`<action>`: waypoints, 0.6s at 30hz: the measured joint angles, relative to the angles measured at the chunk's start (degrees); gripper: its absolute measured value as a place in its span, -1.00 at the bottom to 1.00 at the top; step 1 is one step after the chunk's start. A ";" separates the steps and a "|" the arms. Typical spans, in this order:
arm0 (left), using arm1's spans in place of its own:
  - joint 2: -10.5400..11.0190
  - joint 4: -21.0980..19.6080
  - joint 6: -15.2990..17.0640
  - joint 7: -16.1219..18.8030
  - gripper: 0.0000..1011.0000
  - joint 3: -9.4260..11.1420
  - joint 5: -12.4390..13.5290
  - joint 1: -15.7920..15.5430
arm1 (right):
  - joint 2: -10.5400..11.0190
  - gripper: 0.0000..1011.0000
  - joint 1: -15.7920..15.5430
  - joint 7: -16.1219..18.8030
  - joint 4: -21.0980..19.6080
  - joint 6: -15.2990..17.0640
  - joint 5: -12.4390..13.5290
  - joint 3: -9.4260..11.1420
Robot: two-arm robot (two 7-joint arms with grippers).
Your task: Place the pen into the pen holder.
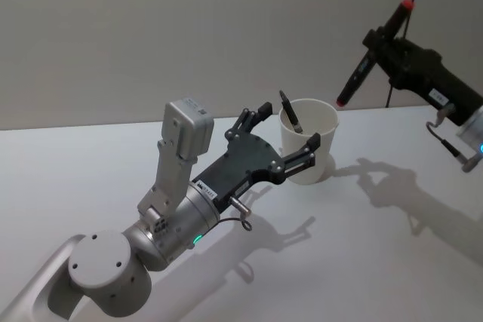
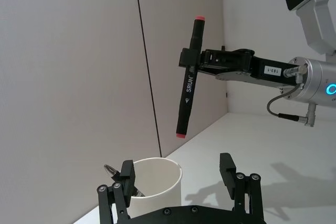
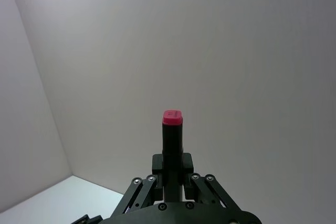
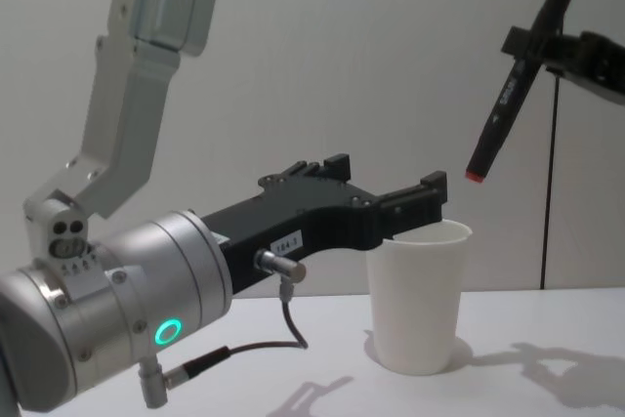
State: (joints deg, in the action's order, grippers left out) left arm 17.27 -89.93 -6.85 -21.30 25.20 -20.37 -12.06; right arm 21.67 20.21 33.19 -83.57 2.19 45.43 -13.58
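Jaws of the left gripper [image 1: 281, 143] are spread wide, one finger on each side of the pen holder [image 1: 309, 151] near its rim; whether they touch the white cup cannot be told. The cup stands upright on the table [image 1: 90, 171], and a dark pen-like thing [image 1: 290, 113] already leans inside it against the rim. Jaws of the right gripper [image 2: 190, 59] are pinched on the pen [image 2: 188, 93], a black marker with red ends, gripping it in its upper part. That pen hangs tilted in the air, its lower red tip above the cup and a little to the robot's right, well clear of the rim.
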 joint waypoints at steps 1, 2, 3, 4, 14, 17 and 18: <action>0.00 0.00 0.00 0.00 0.98 0.00 0.00 0.00 | -0.07 -0.60 0.11 0.08 0.14 -0.28 -0.50 -0.10; 0.00 0.00 0.00 0.00 0.98 -0.01 0.00 0.00 | -0.21 -0.60 0.32 0.23 0.42 -0.86 -1.49 -0.30; 0.00 0.00 0.00 0.00 0.98 0.00 0.00 0.00 | -0.31 -0.60 0.46 0.31 0.62 -1.16 -2.03 -0.42; 0.00 0.00 0.00 0.00 0.98 0.00 0.00 0.00 | -0.39 -0.60 0.57 0.38 0.77 -1.47 -2.52 -0.51; 0.00 0.00 0.00 0.00 0.98 0.00 0.00 0.00 | -1.37 -0.60 1.84 0.96 2.52 -5.12 -10.05 -2.00; 0.00 0.00 0.00 0.00 0.98 0.00 0.00 0.00 | -1.69 -0.60 2.16 0.67 3.05 -6.45 -13.50 -2.59; 0.00 0.00 0.00 0.00 0.98 -0.01 0.00 0.00 | -1.76 -0.60 2.23 0.55 3.17 -6.67 -14.16 -2.73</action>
State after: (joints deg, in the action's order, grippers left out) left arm 17.27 -89.93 -6.84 -21.30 25.20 -20.37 -12.06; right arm 19.91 22.44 33.73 -80.40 -4.47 31.27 -16.30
